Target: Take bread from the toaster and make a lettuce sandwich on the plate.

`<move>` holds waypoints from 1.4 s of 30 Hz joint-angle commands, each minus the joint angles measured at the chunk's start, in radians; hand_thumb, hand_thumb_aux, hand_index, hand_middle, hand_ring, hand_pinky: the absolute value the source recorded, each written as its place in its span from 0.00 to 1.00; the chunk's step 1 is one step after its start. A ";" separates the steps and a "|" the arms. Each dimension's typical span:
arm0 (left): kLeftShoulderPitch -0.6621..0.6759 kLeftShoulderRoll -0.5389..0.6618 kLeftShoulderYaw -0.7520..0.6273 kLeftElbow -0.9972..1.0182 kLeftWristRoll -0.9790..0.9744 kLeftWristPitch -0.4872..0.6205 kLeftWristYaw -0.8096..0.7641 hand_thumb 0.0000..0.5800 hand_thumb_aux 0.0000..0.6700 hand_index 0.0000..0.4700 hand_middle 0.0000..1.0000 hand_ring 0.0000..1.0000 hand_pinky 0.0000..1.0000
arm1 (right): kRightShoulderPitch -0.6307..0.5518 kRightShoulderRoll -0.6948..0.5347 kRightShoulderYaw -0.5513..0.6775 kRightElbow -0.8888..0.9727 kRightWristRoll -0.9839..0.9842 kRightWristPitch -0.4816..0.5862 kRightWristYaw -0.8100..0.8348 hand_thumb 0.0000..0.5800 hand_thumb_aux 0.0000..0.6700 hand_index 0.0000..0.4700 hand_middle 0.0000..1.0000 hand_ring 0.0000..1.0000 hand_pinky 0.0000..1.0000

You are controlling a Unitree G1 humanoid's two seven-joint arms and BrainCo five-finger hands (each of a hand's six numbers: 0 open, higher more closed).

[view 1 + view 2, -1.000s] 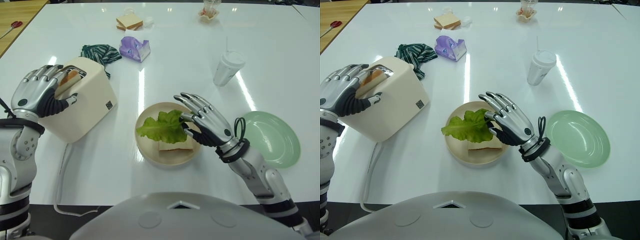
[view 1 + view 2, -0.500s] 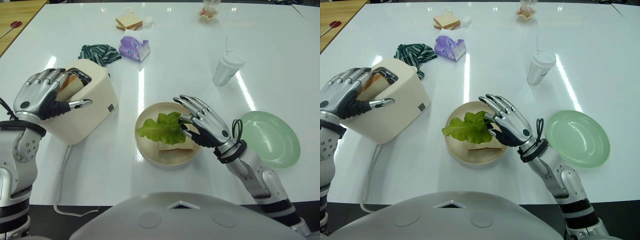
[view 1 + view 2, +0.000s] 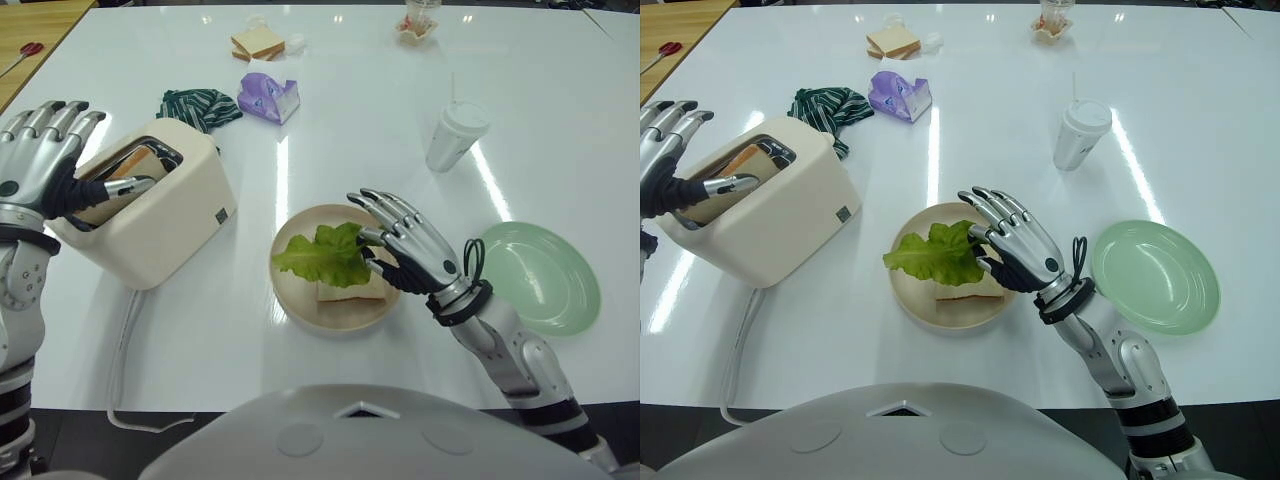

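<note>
– Fingers (image 3: pixel 62 116) of the left hand (image 3: pixel 35 172) are spread apart, holding nothing, at the left edge of the left eye view. The thumb is by the toaster (image 3: pixel 170 215), and the bread (image 3: pixel 140 163) sits in its slot.
– Pinch the slice's top edge and lift it straight up.
– In the right eye view, the right hand (image 3: pixel 1025 250) is mostly open at the lettuce's right edge, over the plate (image 3: pixel 912 300) at centre.
– Hold the leaf there.

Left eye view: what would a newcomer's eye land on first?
The lettuce leaf draped over bread on the beige plate at centre, with the right hand at its right edge. Next, the cream toaster on the left, a slice in its slot, left hand open beside it.
</note>
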 commanded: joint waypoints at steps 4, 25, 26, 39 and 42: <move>0.036 0.000 -0.047 0.050 -0.007 -0.007 -0.019 0.52 0.31 0.31 0.00 0.00 0.00 | 0.001 0.000 -0.013 -0.005 -0.003 0.007 0.001 1.00 1.00 1.00 0.00 0.00 0.00; -0.039 -0.038 0.002 -0.067 -0.211 0.027 -0.018 1.00 1.00 1.00 1.00 1.00 1.00 | 0.003 -0.063 0.009 0.138 -0.093 0.047 0.057 1.00 1.00 1.00 0.00 0.00 0.00; -0.038 -0.038 0.009 -0.075 -0.212 0.029 -0.016 1.00 1.00 1.00 1.00 1.00 1.00 | -0.002 -0.069 0.012 0.152 -0.108 0.052 0.054 1.00 1.00 1.00 0.00 0.00 0.00; -0.121 0.012 0.080 -0.150 -0.271 0.020 -0.051 1.00 1.00 1.00 1.00 1.00 1.00 | -0.006 -0.109 0.021 0.161 -0.143 0.086 0.035 1.00 1.00 1.00 0.00 0.00 0.00; -0.162 0.048 0.091 -0.135 -0.291 0.007 -0.066 1.00 1.00 1.00 1.00 1.00 1.00 | 0.001 -0.103 0.013 0.116 -0.129 0.095 0.041 0.88 0.66 0.66 0.00 0.00 0.00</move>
